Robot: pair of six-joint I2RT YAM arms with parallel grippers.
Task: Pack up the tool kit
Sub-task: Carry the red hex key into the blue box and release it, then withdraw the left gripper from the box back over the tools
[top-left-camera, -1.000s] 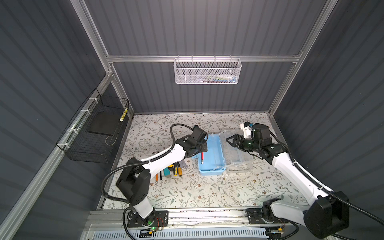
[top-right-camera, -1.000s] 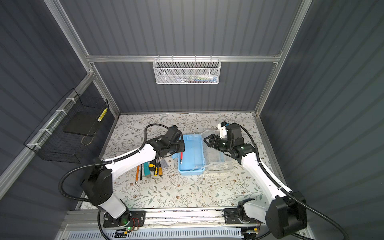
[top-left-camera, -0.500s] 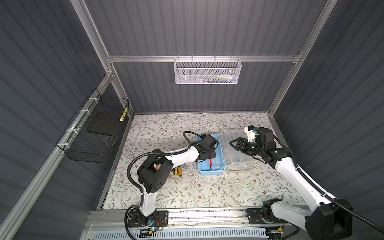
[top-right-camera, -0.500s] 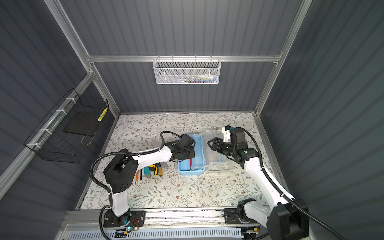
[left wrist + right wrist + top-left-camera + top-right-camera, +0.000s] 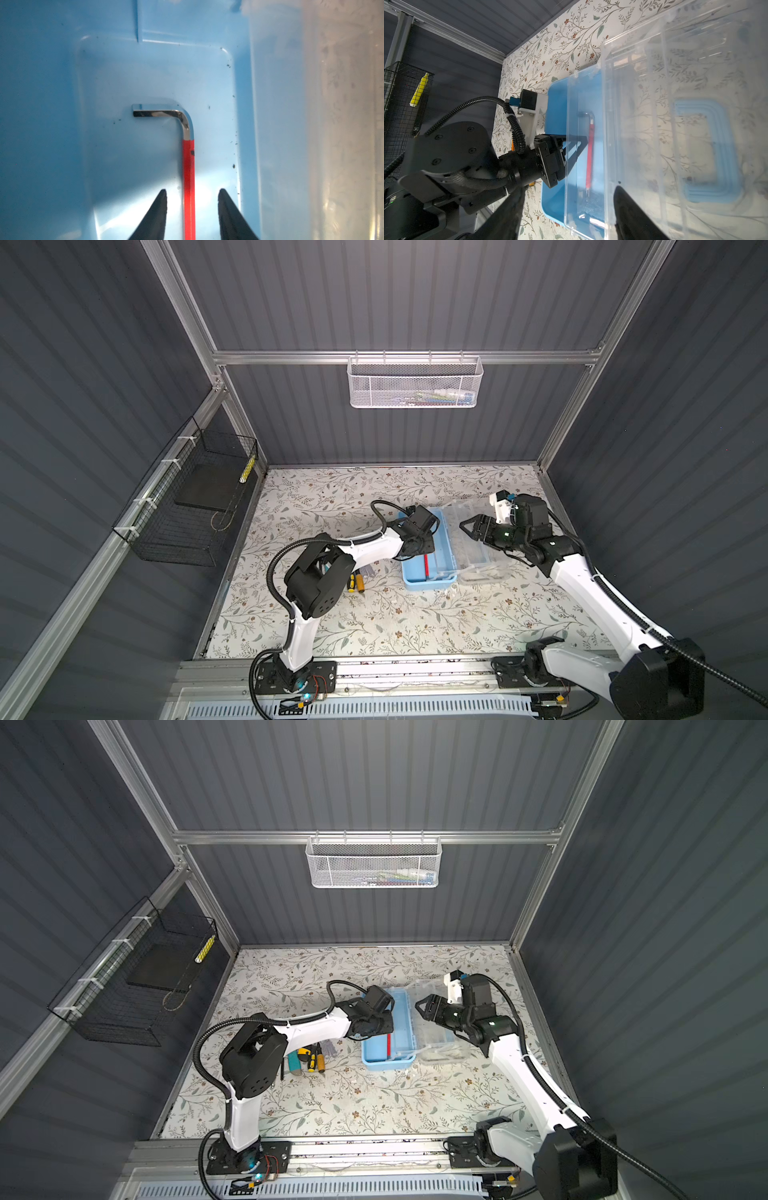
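Observation:
The light-blue tool kit box (image 5: 424,581) (image 5: 386,1063) stands mid-table, its clear lid (image 5: 476,543) (image 5: 654,124) folded open to the right. The blue handle (image 5: 708,149) shows through the lid. A red-sleeved hex key (image 5: 188,176) (image 5: 425,565) (image 5: 589,149) lies flat on the box floor. My left gripper (image 5: 192,191) (image 5: 376,1026) is down inside the box and open, its fingertips either side of the key without touching it. Above the lid's near edge my right gripper (image 5: 569,195) (image 5: 467,526) hovers open, holding nothing. Yellow-black screwdrivers (image 5: 315,1057) (image 5: 357,583) lie left of the box.
A white mesh basket (image 5: 415,383) hangs on the back wall. A black wire basket (image 5: 187,506) with a yellow item (image 5: 248,472) hangs on the left wall. The left arm's elbow (image 5: 316,585) covers part of the loose tools.
My left gripper carried the red hex key over the box, lowered it inside and opened, leaving the key on the floor. The right gripper stayed over the lid.

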